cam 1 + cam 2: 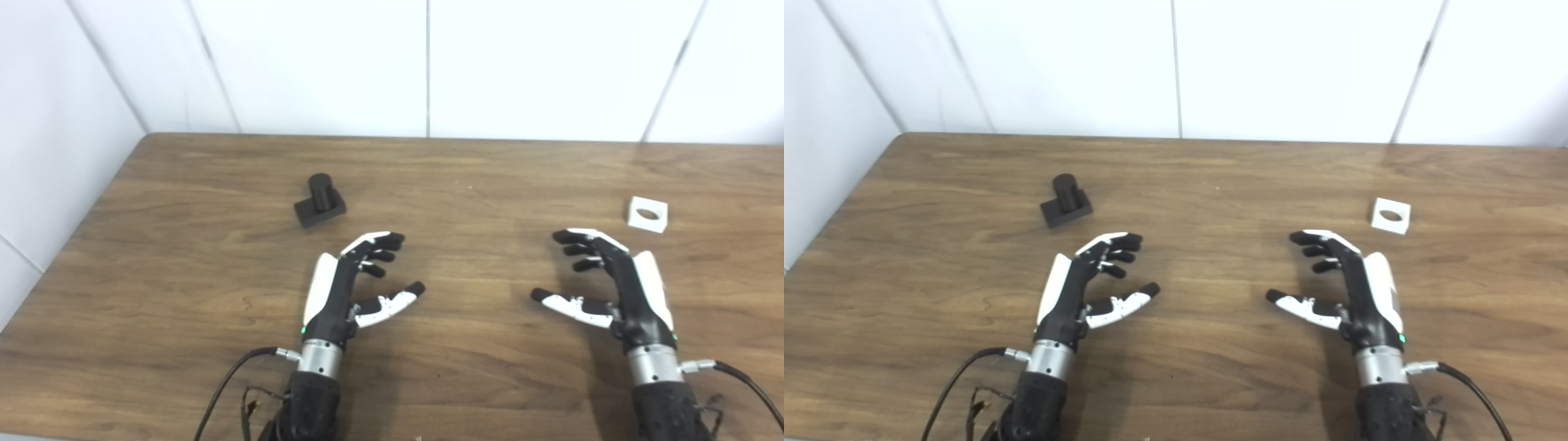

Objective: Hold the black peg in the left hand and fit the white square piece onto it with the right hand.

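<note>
The black peg (320, 201), a short cylinder standing on a square black base, sits on the wooden table (465, 184) at the left middle. The white square piece (647, 214), with a round hole in it, lies flat at the right. My left hand (355, 282) is open and empty, below and right of the peg, palm facing inward. My right hand (603, 285) is open and empty, below and a little left of the white piece. Neither hand touches anything. The peg (1066, 201) and the white piece (1391, 215) also show in the right eye view.
White wall panels (429, 61) stand behind the table's far edge and along its left side. Cables (233, 380) run from both wrists at the bottom of the picture.
</note>
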`<state>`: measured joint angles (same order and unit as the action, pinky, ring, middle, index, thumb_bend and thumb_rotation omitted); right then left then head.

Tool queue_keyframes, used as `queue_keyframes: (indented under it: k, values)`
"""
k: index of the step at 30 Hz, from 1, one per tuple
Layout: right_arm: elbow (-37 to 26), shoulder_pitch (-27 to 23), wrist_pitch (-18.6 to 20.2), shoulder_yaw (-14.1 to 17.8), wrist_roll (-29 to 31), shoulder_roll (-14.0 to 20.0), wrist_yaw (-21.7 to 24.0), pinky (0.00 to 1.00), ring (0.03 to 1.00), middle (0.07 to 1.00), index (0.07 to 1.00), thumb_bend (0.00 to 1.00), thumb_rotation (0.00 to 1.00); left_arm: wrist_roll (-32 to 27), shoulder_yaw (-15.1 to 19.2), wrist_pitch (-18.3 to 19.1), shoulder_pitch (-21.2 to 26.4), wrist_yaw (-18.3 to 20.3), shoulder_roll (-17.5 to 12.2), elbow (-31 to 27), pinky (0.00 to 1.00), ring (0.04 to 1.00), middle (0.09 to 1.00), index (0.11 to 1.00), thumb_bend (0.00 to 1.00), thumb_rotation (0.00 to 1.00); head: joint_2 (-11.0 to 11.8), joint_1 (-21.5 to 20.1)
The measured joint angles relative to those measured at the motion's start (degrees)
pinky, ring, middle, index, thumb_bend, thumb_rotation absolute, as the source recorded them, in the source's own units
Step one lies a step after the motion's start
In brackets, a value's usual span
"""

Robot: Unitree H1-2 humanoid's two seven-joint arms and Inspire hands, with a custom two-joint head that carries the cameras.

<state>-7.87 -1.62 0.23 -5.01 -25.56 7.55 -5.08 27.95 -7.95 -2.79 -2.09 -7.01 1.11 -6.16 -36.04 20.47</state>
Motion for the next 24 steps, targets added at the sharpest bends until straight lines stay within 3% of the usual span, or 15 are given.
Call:
queue_keyframes:
  k: [13,24]
  values:
    - [-2.0,1.0,2.8,0.9,1.4,0.1,2.3,0.6,0.685,0.712,0.683,0.65,0.0,1.7,-0.4,0.1,0.2,-1.2,0.9,0.3,0.59,0.695,0.728,0.705,0.62,0.17,0.4,1.0]
    - [-2.8,1.0,4.0,0.9,1.4,0.0,3.0,0.61,0.692,0.715,0.685,0.66,0.0,2.5,0.5,3.5,0.7,-1.2,0.1,-0.6,0.58,0.691,0.728,0.685,0.62,0.14,0.4,1.5]
